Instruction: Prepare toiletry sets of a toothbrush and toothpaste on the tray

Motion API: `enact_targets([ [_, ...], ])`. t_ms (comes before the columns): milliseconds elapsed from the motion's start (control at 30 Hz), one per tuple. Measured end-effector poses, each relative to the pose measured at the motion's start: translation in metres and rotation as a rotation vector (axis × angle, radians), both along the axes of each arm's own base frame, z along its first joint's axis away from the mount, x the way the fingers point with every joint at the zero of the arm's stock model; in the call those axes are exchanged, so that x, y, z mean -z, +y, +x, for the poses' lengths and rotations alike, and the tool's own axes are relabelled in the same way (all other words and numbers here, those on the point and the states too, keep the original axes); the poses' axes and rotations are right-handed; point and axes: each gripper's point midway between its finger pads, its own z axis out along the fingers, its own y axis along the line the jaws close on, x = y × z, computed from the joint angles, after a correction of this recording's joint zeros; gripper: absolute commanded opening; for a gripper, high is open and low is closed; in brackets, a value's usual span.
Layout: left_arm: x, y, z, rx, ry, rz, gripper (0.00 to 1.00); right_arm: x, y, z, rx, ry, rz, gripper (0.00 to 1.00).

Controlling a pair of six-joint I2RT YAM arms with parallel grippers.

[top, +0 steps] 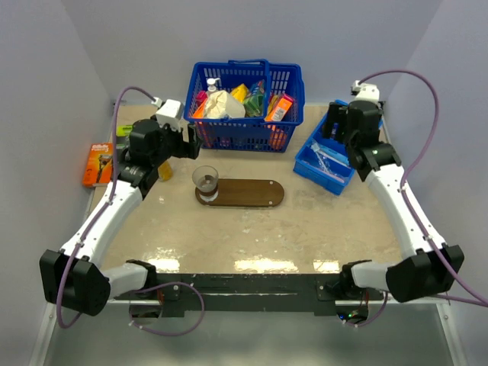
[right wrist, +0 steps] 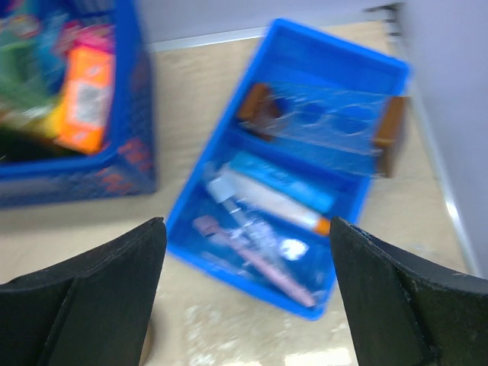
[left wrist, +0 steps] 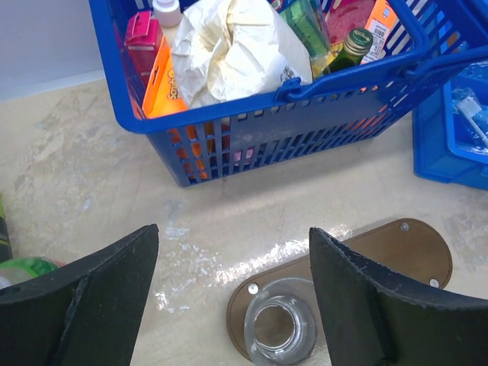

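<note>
— Where is the tray (top: pixel 255 195)?

— In the middle of the bench (top: pixel 320 229), lying left to right. A clear glass cup (top: pixel 206 181) stands upright on its left end; the rest of the wood is bare.

— And the toothbrush (right wrist: pixel 263 263)?

— In the blue bin (right wrist: pixel 335 65) at the right of the bench, well apart from the tray. It lies in clear wrapping in the near half, beside a blue tube (right wrist: pixel 282 183) and a paler tube (right wrist: pixel 259 200). The right wrist view is blurred, so I can't make out finer detail.

— The left jaws?

— Spread wide, holding nothing, above the bench just left of the tray. In the left wrist view the cup shows low between the two black fingers (left wrist: pixel 84 305), with the blue basket (left wrist: pixel 305 130) of packets on the far side.

— The right jaws?

— Also wide apart and empty, hanging over the bin, with its contents framed between them.
</note>
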Motion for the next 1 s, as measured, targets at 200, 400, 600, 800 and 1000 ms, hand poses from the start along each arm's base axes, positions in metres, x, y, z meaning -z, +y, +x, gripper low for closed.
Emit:
enact_targets([
  [200, 0.006, 0.003, -0.016, -0.008, -0.003, -0.042, 0.86, 0.010, -0.093, 0.022, 0.294, 0.085, -0.097, 0.89],
  [400, -0.007, 0.001, -0.016, -0.005, -0.040, -0.069, 0.86, 0.043, -0.121, 0.051, 0.375, 0.214, -0.141, 0.86],
  [600, -0.008, -0.001, -0.016, 0.002, -0.042, -0.079, 0.86, 0.087, -0.126, 0.075, 0.391, 0.354, -0.185, 0.85],
  [800, -0.009, -0.002, -0.016, 0.003, -0.048, -0.080, 0.87, 0.102, -0.132, 0.093, 0.414, 0.406, -0.216, 0.84],
  [1000, -0.010, -0.004, -0.017, 0.010, -0.050, -0.081, 0.87, 0.109, -0.148, 0.090, 0.450, 0.435, -0.219, 0.82],
])
